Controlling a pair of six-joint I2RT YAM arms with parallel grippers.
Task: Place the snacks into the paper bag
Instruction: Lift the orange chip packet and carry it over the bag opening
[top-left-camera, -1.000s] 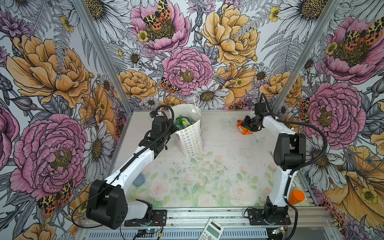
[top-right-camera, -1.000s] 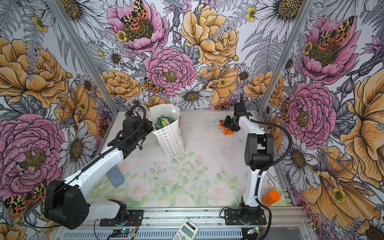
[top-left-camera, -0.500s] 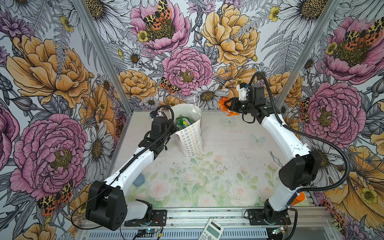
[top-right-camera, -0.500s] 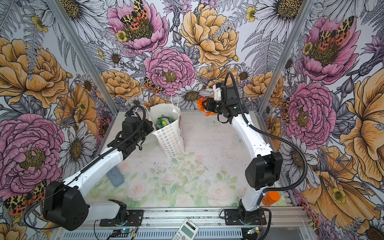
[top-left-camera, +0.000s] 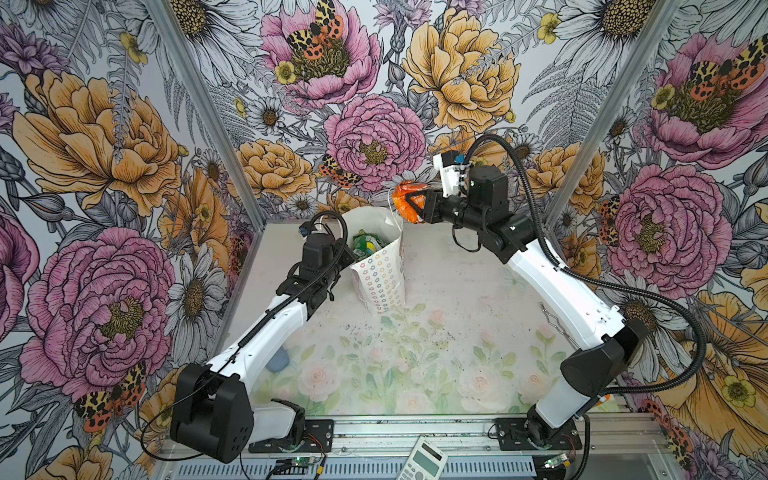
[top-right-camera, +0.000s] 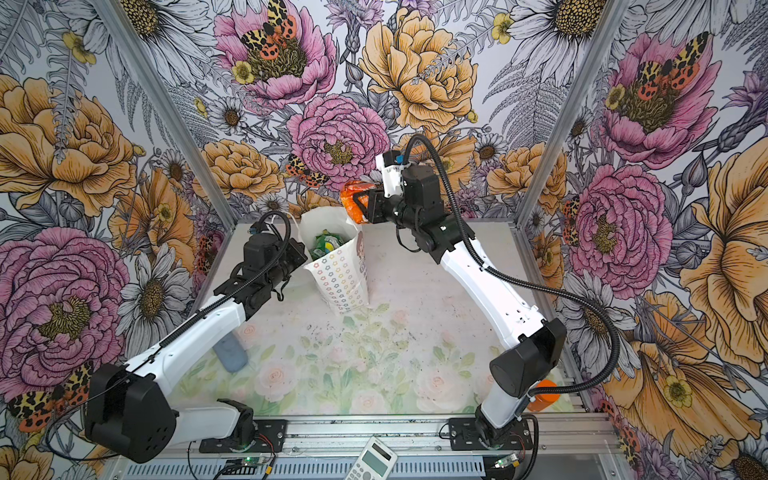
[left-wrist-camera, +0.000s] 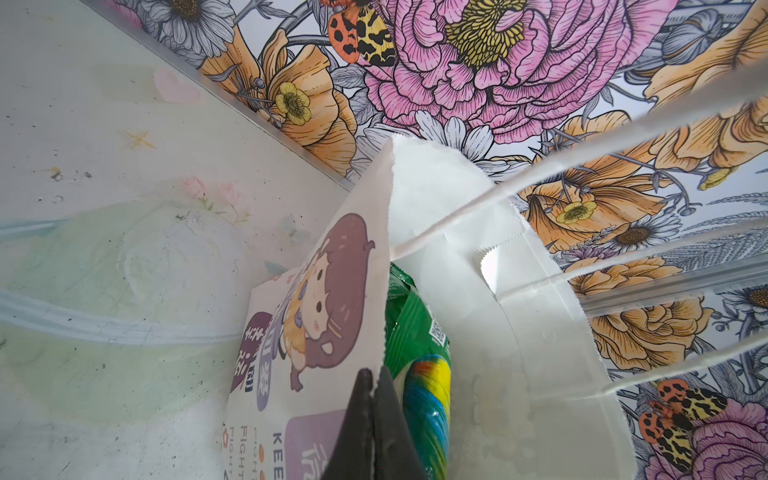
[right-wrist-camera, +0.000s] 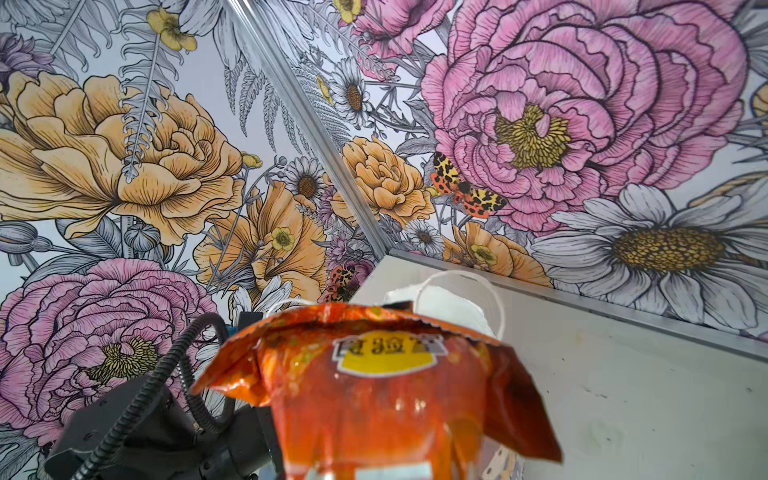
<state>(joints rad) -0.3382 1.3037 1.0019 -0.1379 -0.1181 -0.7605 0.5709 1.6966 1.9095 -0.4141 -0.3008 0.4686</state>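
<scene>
The white paper bag (top-left-camera: 380, 274) (top-right-camera: 340, 278) stands upright at the back of the table with its mouth open. Green snacks (top-left-camera: 365, 245) (top-right-camera: 326, 245) lie inside it. My left gripper (left-wrist-camera: 374, 374) (top-left-camera: 347, 255) is shut on the bag's rim (left-wrist-camera: 386, 257), beside a green and rainbow packet (left-wrist-camera: 419, 345). My right gripper (top-left-camera: 409, 201) (top-right-camera: 361, 201) is shut on an orange snack (top-left-camera: 405, 199) (right-wrist-camera: 374, 399). It holds the packet in the air, just above the right edge of the bag's mouth. The bag's handle (right-wrist-camera: 457, 286) shows behind the packet.
A blue-grey flat object (top-right-camera: 230, 353) (top-left-camera: 277, 360) lies on the table under my left arm. A calculator (top-left-camera: 422, 461) sits on the front rail. An orange item (top-right-camera: 544, 395) lies by the right arm's base. Floral walls close in the back and sides.
My right arm has lifted the orange snack off the back-right of the table and carried it up and left to the bag's mouth. The left arm has stayed on the bag.
</scene>
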